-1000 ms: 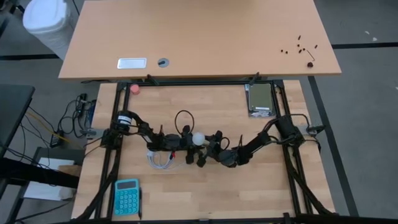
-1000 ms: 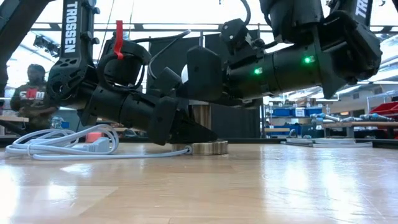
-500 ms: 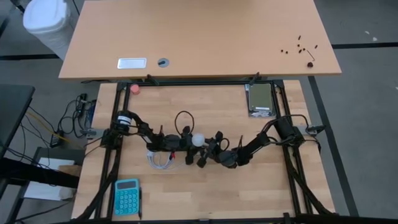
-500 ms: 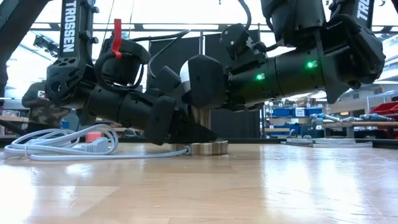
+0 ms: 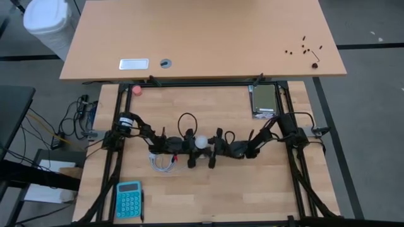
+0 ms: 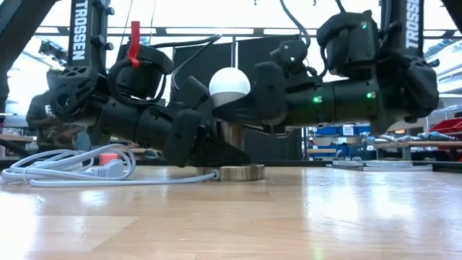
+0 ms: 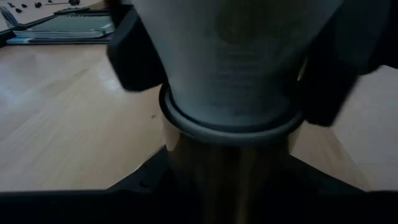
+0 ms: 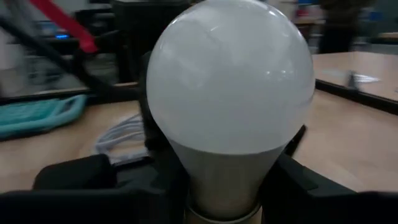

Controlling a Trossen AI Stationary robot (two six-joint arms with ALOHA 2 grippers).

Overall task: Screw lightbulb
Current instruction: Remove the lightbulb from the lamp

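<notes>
Table | lightbulb upright on socket | right gripper swung straighter, fingers pinching bulb | left fingers: unclear

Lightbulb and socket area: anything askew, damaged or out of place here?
Nothing stands out. The lightbulb stands upright over the socket, between the left gripper and right gripper; no visible damage.

Light wood plank worktop. Sitting on it: a teal calculator at the near left corner, a coiled white cord left of centre, a small pink ball at the far left, and a grey device far right.
</notes>
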